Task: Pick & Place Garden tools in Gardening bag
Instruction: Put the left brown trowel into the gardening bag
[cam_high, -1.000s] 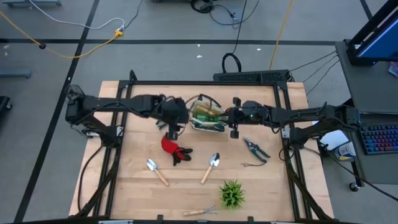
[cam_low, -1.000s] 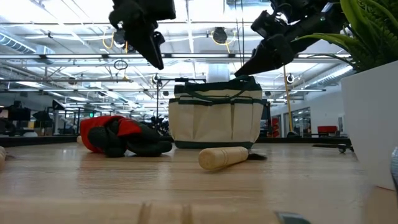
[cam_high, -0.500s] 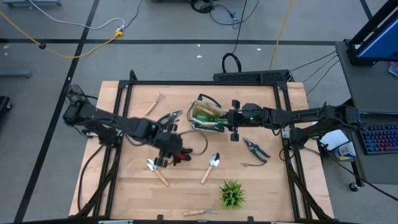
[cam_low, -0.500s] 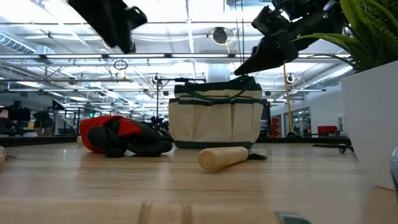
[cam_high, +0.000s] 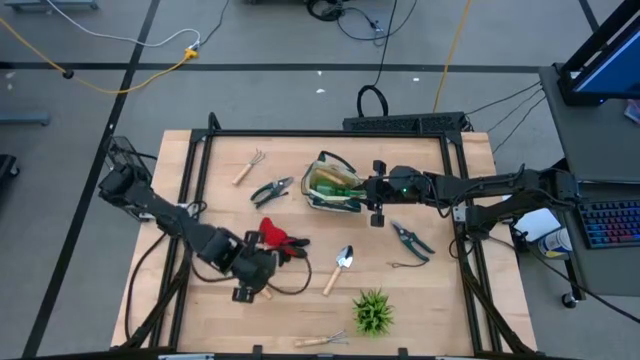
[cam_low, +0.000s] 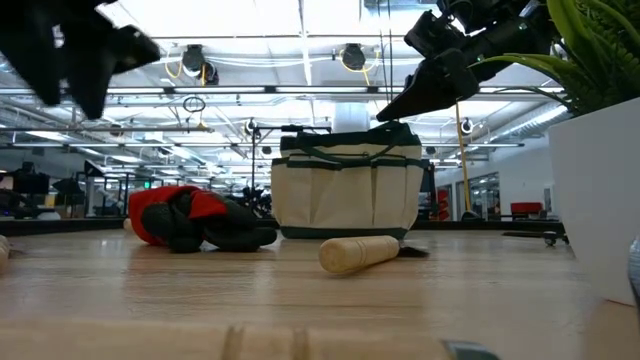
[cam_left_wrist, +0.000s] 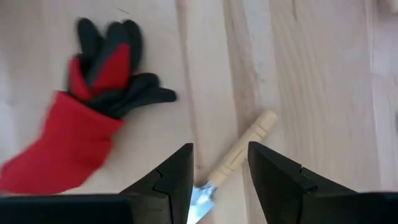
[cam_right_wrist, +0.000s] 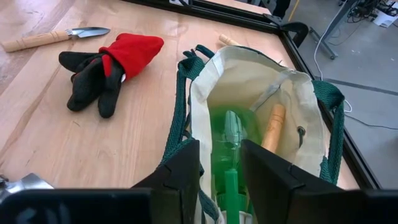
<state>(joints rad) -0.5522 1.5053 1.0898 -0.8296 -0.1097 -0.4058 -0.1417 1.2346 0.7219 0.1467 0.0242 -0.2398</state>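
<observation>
Hovering lower left of centre in the high view, the left gripper (cam_high: 254, 279), fingers spread, lines up over a wooden-handled trowel (cam_left_wrist: 239, 154). Next: descend and pinch it. The right gripper (cam_high: 377, 193), spread, straddles the gardening bag (cam_high: 333, 185) rim at upper centre.

Cream gardening bag (cam_right_wrist: 249, 81) with dark green trim, red-and-black glove (cam_left_wrist: 87, 118), pale-wood-handled silver trowel (cam_high: 341, 268), dark-handled pruning shears (cam_high: 411, 238), green spiky plant (cam_high: 373, 312), light wood-grain table (cam_high: 430, 295), black gripper fingers (cam_left_wrist: 174, 180).
</observation>
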